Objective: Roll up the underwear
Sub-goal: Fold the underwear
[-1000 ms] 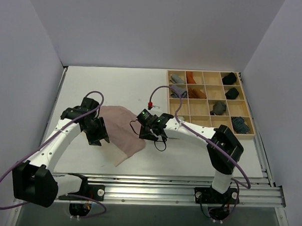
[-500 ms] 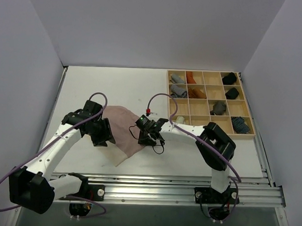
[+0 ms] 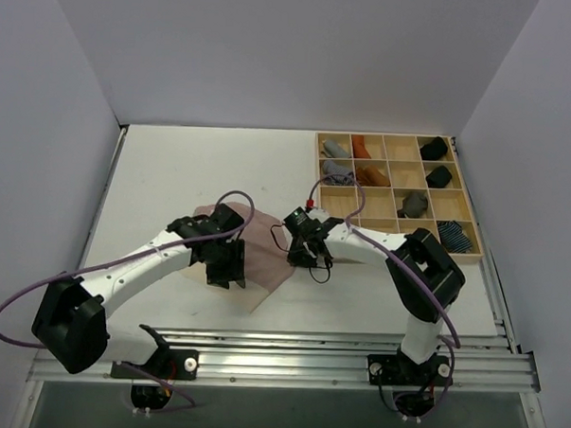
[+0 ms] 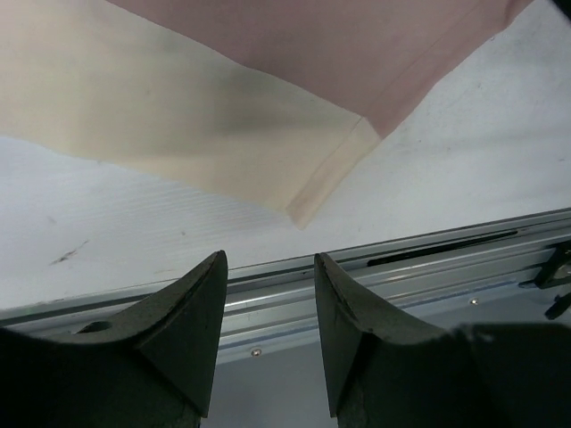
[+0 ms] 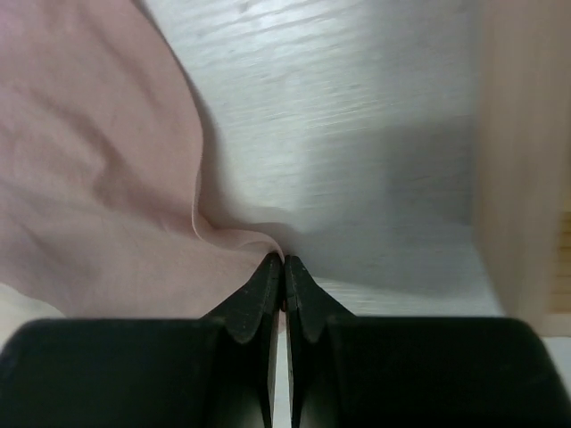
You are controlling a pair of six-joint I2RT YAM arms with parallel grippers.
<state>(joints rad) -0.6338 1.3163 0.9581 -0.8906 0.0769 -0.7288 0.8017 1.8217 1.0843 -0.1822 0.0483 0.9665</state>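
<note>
On the table, pink underwear lies flat (no roll started); right gripper pinches its right edge, left gripper spread, empty.

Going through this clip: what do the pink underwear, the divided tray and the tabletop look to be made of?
The pink underwear looks like thin, soft, matte cloth: it wrinkles and puckers, and its beige part ends in a folded hem. The divided tray looks like pale bare wood, perhaps plywood, going by its tan colour and thin slats. The tabletop is a hard, matte white board with fine lines, possibly laminate.
</note>
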